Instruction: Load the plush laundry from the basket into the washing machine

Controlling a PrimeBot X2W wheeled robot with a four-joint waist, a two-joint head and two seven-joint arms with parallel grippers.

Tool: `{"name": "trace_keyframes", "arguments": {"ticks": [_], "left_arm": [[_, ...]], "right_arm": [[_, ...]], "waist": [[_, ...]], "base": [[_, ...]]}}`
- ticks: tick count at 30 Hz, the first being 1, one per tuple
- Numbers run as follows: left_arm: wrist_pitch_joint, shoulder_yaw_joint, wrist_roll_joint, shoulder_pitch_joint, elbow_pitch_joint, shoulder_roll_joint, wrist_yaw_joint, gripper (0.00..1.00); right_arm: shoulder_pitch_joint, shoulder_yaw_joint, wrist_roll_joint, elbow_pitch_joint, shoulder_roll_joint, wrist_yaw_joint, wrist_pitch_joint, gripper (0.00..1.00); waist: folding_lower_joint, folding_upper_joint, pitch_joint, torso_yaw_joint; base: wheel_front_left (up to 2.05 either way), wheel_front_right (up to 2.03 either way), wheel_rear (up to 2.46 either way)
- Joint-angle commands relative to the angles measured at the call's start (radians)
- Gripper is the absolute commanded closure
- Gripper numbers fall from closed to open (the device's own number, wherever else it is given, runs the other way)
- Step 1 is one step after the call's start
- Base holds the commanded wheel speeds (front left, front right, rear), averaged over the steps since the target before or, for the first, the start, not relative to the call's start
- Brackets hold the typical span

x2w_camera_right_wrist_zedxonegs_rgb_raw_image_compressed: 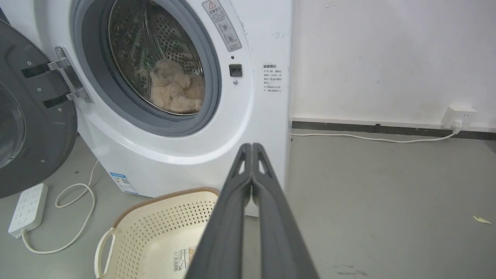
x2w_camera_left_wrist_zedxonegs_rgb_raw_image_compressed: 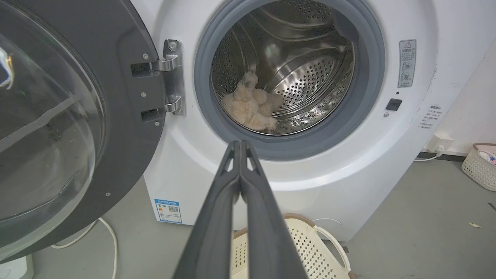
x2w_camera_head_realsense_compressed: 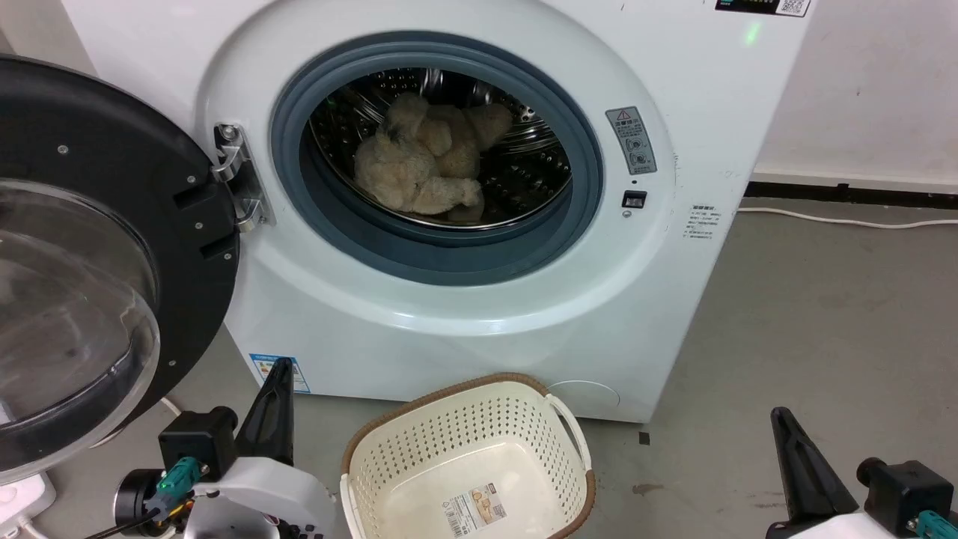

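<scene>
Lying on the drum floor of the washing machine (x2w_camera_head_realsense_compressed: 449, 322), the plush laundry (x2w_camera_head_realsense_compressed: 423, 161) is curled in a heap a little left of the drum's middle. It sits well behind the grey door seal (x2w_camera_head_realsense_compressed: 441, 258), with no limb draped over the lip that I can see. The basket (x2w_camera_head_realsense_compressed: 464, 430) stands on the floor just in front of the machine, with just its barcode sticker (x2w_camera_head_realsense_compressed: 473, 510) on the bottom, so the loading looks done. The left gripper (x2w_camera_head_realsense_compressed: 281, 368) and the right gripper (x2w_camera_head_realsense_compressed: 780, 414) sit low and near, one on either side of the basket. Each has its two fingers pressed together and holds nothing.

What is left, I judge, is a tidy finish: keep both arms low and apart from the machine, and confirm the toy lies wholly inside the seal before anything is done with the door (x2w_camera_head_realsense_compressed: 112, 142).

That door is swung wide to the left, and its black frame and bulging glass are close beside the left gripper, so that arm has little room to go left or up. The steel hinge (x2w_camera_head_realsense_compressed: 239, 176) juts out at the left of the opening. To the right, the grey floor (x2w_camera_head_realsense_compressed: 808, 322) lies open as far as the wall. A power strip (x2w_camera_right_wrist_zedxonegs_rgb_raw_image_compressed: 27, 209) and its looped cable lie on the floor under the door, which the wheels should avoid.
</scene>
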Motion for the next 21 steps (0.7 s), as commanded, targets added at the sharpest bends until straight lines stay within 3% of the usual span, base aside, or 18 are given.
{"name": "trace_keyframes", "arguments": {"ticks": [1, 21], "left_arm": [[0.005, 0.013, 0.019, 0.02, -0.006, -0.009, -0.009, 1.0], [0.037, 0.087, 0.137, 0.032, -0.014, -0.08, -0.061, 1.0]], "right_arm": [[-0.016, 0.004, -0.007, 0.005, -0.001, 0.0, 0.003, 1.0], [-0.051, 0.015, -0.047, 0.022, -0.001, 0.0, 0.019, 1.0]], "waist": [[0.0, 0.0, 0.0, 0.0], [0.0, 0.0, 0.004, -0.008]], "base": [[0.0, 0.0, 0.0], [0.0, 0.0, 0.0]]}}
